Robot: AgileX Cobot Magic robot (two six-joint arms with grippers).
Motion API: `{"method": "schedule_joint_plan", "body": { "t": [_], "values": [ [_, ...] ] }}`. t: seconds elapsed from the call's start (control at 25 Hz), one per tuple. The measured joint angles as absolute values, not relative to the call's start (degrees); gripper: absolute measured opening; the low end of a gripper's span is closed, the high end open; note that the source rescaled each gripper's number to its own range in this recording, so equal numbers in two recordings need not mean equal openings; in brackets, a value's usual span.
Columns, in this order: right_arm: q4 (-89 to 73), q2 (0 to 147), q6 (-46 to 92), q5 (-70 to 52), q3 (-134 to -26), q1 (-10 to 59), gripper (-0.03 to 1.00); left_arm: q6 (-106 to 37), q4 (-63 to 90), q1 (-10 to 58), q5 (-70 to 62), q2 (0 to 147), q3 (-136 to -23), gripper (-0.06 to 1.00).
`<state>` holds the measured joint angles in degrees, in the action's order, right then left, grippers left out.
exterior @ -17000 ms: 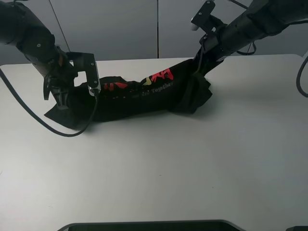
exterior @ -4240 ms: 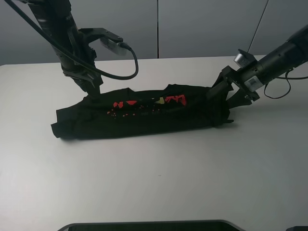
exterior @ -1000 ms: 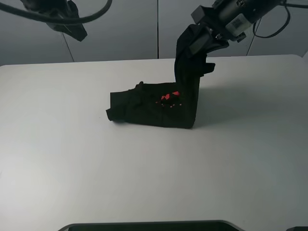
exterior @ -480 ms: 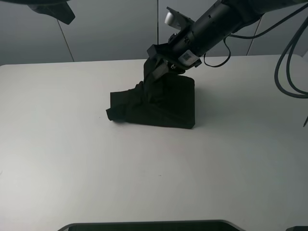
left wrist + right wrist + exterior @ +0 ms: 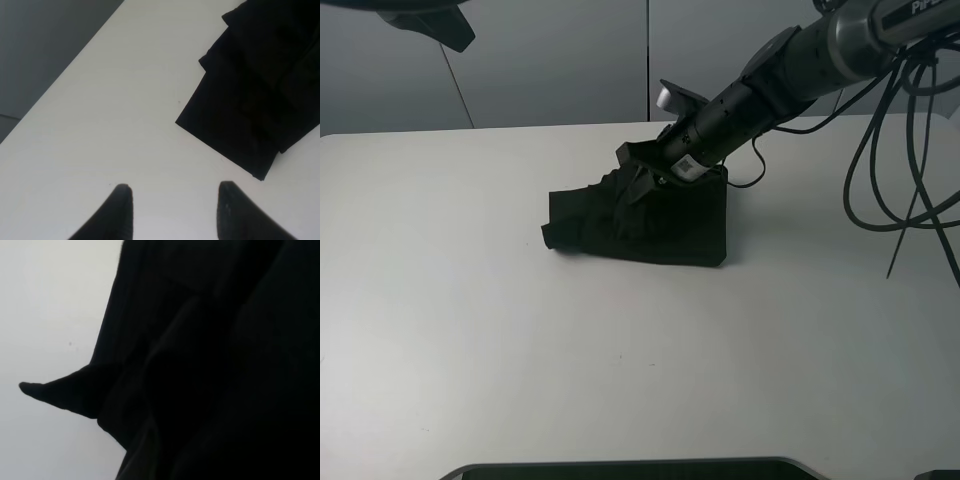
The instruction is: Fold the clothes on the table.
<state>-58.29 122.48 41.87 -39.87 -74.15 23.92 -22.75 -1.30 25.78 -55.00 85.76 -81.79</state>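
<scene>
Near the middle of the white table [image 5: 620,380] sits the black T-shirt [image 5: 670,235], folded into a thick bundle. The right gripper [image 5: 638,182] bears down on the bundle's far edge, its fingers pinched together on bunched cloth. Farther back, high on the left, the left gripper [image 5: 175,192] hangs with fingers apart, holding nothing
</scene>
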Motion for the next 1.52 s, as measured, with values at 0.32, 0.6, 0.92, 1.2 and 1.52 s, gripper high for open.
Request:
{"method": "schedule_joint_plan", "body": {
  "t": [0.32,0.6,0.92,1.2,1.52],
  "values": [
    [-65.0,123.7,47.4,-39.0,-74.3,26.4,0.06,-22.8,-1.3,25.8,-55.0,85.8,-81.8,0.51],
    [-73.2,123.7,53.4,-38.9,-74.4,28.2,0.09,-22.6,-1.3,25.8,-55.6,85.8,-81.8,0.51],
    [-77.1,123.7,57.8,-42.0,-74.4,28.4,0.97,-21.7,-1.3,25.8,-55.9,85.8,-81.8,0.51],
    [-77.1,122.6,59.9,-44.4,-74.4,28.6,1.00,-21.7,-1.3,25.8,-56.8,85.8,-81.8,0.69],
    [-72.0,112.8,57.7,-43.2,-74.5,28.6,1.00,-17.1,-1.3,25.8,-57.4,85.8,-81.8,1.00]
  ]
}}
